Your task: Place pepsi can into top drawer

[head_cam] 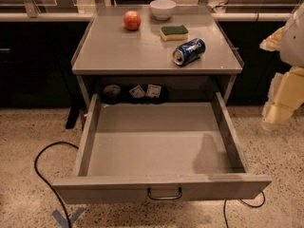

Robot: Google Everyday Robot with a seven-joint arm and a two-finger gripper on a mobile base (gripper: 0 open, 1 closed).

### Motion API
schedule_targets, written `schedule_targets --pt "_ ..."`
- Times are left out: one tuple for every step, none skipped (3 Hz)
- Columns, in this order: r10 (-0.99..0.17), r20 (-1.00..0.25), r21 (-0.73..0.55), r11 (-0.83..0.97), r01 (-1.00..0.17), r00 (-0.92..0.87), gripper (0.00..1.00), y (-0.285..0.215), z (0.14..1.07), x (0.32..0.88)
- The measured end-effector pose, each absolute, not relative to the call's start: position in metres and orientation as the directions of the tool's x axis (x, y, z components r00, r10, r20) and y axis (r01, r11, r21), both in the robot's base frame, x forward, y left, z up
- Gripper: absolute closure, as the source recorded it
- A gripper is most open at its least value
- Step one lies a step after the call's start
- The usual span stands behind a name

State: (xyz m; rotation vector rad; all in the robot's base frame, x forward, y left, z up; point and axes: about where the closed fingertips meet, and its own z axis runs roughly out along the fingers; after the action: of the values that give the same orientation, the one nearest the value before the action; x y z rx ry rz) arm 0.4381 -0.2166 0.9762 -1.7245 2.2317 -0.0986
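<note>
The pepsi can (189, 51) lies on its side on the cabinet top (118, 51), a bit right of the middle in the upper part of the frame. It is just below the sponge (174, 32) and not touching it. One silver end points down and left. The top drawer (118, 186) is pulled wide out across the lower half. The gripper (279, 109) hangs at the right edge, well apart from the can. It is spread wide open. The can is likely light, hard and smooth, so it may roll or slip. Thin metal dents, so pinch gently across its round middle.
</note>
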Motion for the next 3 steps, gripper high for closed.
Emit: schedule_targets --pt "-0.953 -0.207 -0.246 0.27 -0.931 -0.221 0.0 -0.217 0.976 0.438" --pt "-0.956 -0.211 -0.266 0.257 -0.929 -0.204 0.0 -0.214 0.979 0.447" --pt "-0.966 -0.204 -0.317 0.218 -0.923 -0.158 0.0 -0.211 0.986 0.481"
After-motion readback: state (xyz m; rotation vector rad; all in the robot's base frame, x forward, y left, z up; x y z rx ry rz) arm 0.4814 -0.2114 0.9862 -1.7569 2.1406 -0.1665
